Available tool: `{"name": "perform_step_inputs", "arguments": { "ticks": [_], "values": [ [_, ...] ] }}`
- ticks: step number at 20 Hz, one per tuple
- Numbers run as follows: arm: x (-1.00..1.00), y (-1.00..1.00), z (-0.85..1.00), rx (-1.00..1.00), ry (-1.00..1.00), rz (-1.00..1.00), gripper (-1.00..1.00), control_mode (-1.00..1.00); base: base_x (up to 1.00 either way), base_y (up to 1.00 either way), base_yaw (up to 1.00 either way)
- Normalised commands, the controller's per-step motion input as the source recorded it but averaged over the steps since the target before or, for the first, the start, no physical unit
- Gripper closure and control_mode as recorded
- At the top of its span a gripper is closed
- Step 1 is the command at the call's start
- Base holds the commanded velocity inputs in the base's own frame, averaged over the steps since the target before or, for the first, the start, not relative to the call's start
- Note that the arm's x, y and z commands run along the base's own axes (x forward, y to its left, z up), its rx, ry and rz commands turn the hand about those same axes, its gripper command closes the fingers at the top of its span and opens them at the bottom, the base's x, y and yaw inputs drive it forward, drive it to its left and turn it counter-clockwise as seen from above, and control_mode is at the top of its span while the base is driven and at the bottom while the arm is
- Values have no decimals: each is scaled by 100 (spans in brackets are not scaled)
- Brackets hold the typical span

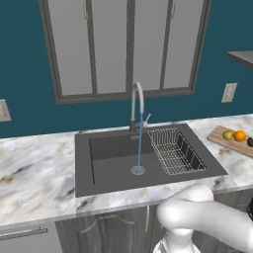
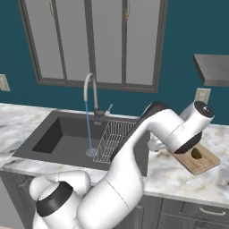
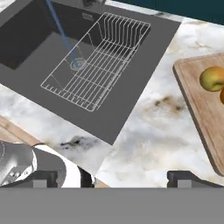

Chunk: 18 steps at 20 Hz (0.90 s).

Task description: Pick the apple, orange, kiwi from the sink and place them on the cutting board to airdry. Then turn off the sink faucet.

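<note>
The cutting board [image 1: 217, 135] lies on the counter right of the sink [image 1: 111, 170]. On it sit the apple [image 1: 228, 134], the orange [image 1: 240, 136] and the kiwi [image 1: 250, 142] at the picture's edge. In the hand view the apple [image 3: 213, 78] rests on the board [image 3: 199, 105], with a sliver of the orange [image 3: 222, 96] beside it. My gripper [image 3: 116, 178] hangs open and empty above the counter between sink and board. The sink faucet [image 1: 137, 101] pours a blue stream [image 1: 140, 143] onto the drain. In the right base view the kiwi [image 2: 196, 153] lies below my hand.
A wire dish rack [image 1: 174, 150] fills the sink's right end. A window stands behind the faucet, a wall outlet [image 1: 229, 92] to its right. A shelf [image 2: 214, 67] juts out high on the right wall. Marble counter [image 1: 34, 173] stretches left of the basin.
</note>
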Motion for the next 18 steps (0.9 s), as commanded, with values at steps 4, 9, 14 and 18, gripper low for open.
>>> {"name": "perform_step_inputs", "arguments": {
  "ticks": [4, 9, 14, 18],
  "values": [
    [-53, 76, 20, -12, -6, 26, -100, -100, 0, 0, 0],
    [-49, 55, -2, -7, -25, 8, -100, -100, 0, 0, 0],
    [-23, 18, 16, 18, -26, -8, -100, -100, 0, 0, 0],
    [-19, 31, 18, 24, -36, -18, -100, -100, 0, 0, 0]
  ]
}}
